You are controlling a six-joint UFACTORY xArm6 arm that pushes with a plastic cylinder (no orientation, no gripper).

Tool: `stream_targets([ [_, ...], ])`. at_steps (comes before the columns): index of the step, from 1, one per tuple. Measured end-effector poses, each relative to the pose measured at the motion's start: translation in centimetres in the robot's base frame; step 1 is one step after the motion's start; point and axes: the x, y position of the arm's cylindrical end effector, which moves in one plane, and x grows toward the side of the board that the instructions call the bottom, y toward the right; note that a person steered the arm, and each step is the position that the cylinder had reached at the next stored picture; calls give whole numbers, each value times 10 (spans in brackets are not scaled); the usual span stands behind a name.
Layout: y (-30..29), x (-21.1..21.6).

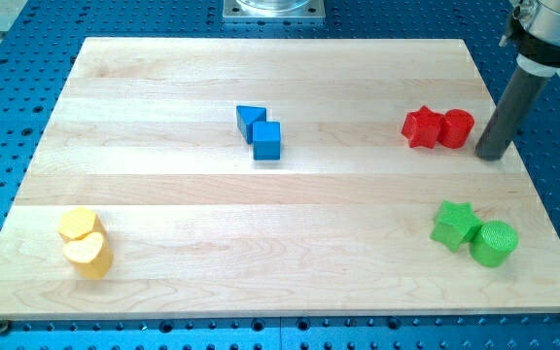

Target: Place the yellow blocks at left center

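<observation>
Closest to me, at the view's bottom left of the bench [280, 292], sit the two yellow blocks, touching: a yellow heart [87, 256] in front and a yellow hexagon-like block [80, 224] just behind it. As a pair they run along a short line from the view's bottom toward its top, leaning slightly left; the heart's point seems to face the view's left, though that is hard to be sure of. They lie below left center, so I judge they need a nudge toward the view's top.

Well to the right of the yellow pair, at about the same depth, a green star [454, 224] touches a green cylinder [494, 243].

Farther back from the yellow pair, near the middle, a blue block [250, 121] touches a blue cube [267, 140]. Far right of those, a red star [421, 126] touches a red cylinder [456, 128].

My tip [492, 155] rests just right of the red cylinder, well apart from the yellow pair, so the long trip across is not yet made. There are no fingers here, only the rod, so nothing is held.
</observation>
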Motion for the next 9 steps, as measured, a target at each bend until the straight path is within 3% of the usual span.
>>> stream_targets([
  [1,-6,6],
  [3,-103,34],
  [5,-115,51],
  [9,-231,72],
])
